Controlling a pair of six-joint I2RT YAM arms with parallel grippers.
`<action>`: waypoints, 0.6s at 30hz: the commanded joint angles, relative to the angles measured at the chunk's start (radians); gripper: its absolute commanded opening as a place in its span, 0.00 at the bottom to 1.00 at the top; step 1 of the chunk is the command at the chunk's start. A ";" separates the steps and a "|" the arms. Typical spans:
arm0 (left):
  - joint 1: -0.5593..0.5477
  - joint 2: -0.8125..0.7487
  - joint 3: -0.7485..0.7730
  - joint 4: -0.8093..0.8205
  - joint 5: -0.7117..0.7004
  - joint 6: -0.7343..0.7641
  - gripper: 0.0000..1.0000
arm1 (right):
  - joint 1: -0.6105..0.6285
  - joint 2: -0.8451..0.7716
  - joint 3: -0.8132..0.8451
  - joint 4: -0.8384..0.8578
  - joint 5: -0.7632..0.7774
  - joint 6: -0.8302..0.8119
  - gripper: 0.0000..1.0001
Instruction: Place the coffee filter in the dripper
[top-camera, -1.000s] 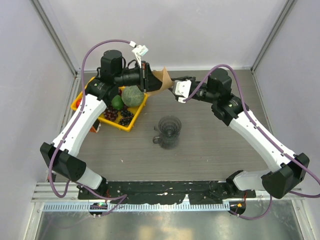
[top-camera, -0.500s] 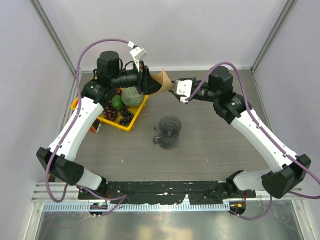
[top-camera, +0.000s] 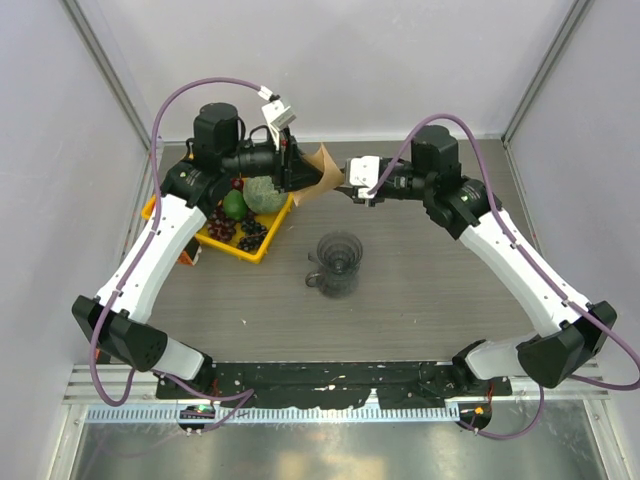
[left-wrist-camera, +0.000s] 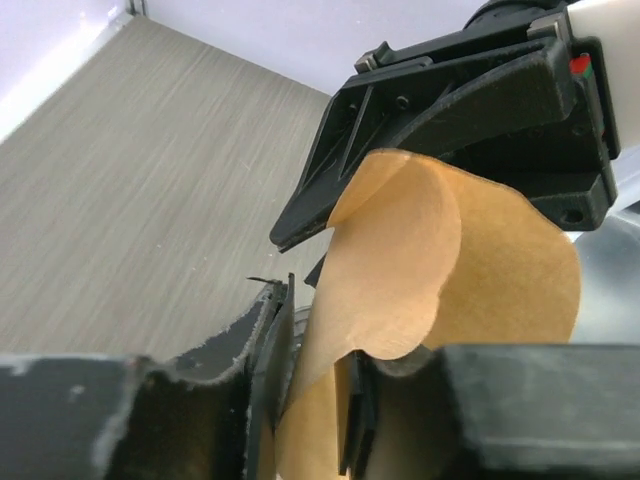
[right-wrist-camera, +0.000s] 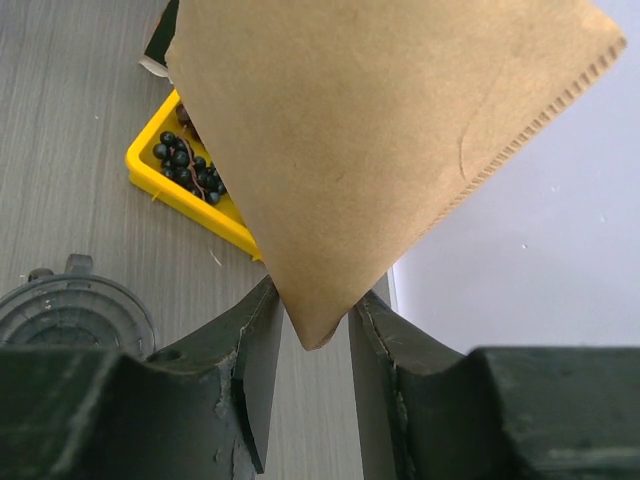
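Two pincers share the coffee filter (top-camera: 322, 166): right pincer (right-wrist-camera: 315, 310) clamped on its point, left pincer (left-wrist-camera: 316, 335) straddling its edge, grip unclear; dripper (top-camera: 338, 263) stands apart from both.

No text, brand, number or sign can be read in any view. The white tag (top-camera: 278, 108) at about 11 o'clock in the overhead view is too small to show print, if it carries any. The coffee filter (right-wrist-camera: 380, 130) shows only plain brown paper in both wrist views.
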 joint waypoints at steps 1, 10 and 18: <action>-0.001 -0.040 0.017 -0.021 0.016 0.056 0.13 | -0.007 0.016 0.076 -0.050 -0.046 0.025 0.39; 0.029 0.016 0.034 -0.018 -0.084 -0.258 0.00 | -0.038 0.030 0.105 -0.051 -0.109 0.079 0.47; 0.032 0.006 0.014 0.054 -0.055 -0.332 0.00 | -0.038 0.048 0.102 -0.027 0.006 0.094 0.86</action>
